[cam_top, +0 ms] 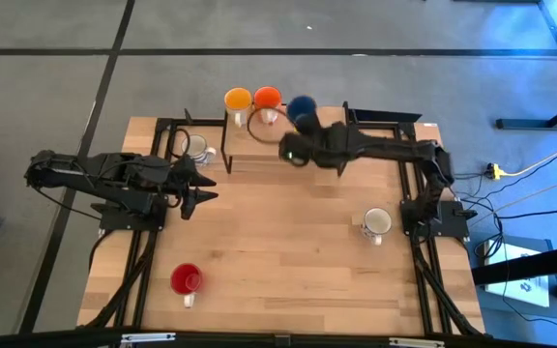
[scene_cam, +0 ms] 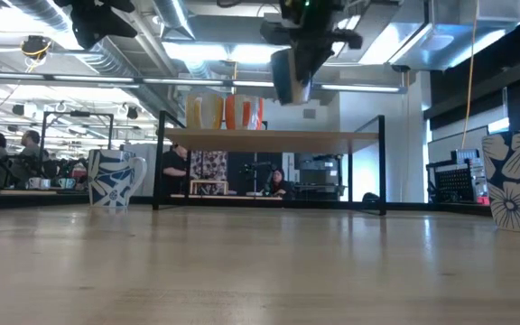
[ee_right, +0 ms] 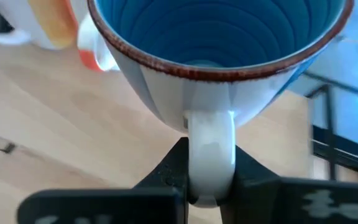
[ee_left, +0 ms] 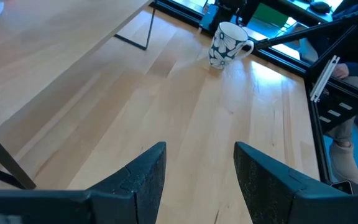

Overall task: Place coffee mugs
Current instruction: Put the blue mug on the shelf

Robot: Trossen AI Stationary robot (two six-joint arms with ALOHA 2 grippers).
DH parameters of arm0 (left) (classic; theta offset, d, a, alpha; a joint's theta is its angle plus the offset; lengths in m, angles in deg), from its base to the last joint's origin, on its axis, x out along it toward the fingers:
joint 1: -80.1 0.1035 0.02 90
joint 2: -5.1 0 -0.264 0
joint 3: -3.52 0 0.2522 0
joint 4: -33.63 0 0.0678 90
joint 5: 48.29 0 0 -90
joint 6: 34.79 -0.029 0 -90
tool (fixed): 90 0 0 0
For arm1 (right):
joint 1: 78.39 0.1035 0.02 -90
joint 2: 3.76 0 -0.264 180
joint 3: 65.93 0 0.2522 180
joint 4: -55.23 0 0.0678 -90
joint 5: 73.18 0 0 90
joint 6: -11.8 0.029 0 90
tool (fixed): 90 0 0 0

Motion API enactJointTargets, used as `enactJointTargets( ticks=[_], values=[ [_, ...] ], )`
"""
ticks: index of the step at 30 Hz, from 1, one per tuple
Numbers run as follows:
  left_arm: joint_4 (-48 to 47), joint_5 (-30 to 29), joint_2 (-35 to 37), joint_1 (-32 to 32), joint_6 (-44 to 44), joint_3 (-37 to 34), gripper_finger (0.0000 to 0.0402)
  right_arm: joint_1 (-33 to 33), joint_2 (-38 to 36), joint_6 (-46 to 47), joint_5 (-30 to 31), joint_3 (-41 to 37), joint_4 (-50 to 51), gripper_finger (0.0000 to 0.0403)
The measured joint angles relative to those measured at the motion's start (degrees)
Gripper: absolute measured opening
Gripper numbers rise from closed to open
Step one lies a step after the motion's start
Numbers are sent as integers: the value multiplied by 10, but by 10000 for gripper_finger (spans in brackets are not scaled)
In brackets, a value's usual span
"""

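Pinched by its handle in the right gripper (ee_right: 209,177), a dark blue mug (ee_right: 219,59) hangs above the raised shelf (cam_top: 254,150), beside the orange mug (cam_top: 268,98). Any swing could knock that neighbour. Left gripper (ee_left: 197,168) waits open, off the shelf's side.

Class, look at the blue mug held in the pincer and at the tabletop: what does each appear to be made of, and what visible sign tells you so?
Blue mug: probably glazed ceramic; its inside is glossy with ringed ridges, its rim brownish, its handle smooth and pale. The right pincer is shut on that handle.
Tabletop: looks like pale wood in joined strips, with a low sheen; grain lines and seams show.
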Motion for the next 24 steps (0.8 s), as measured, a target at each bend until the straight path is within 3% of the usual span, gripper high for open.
enactJointTargets(
  ticks=[13, 24],
  values=[
    [-2, 0, 0, 0, 3, 0, 183, -111, -14, -92, -127, -30, -134, 29],
    [-2, -3, 0, 0, 3, 0, 183, -126, -12, -89, -152, -85, -200, 29]
  ],
)
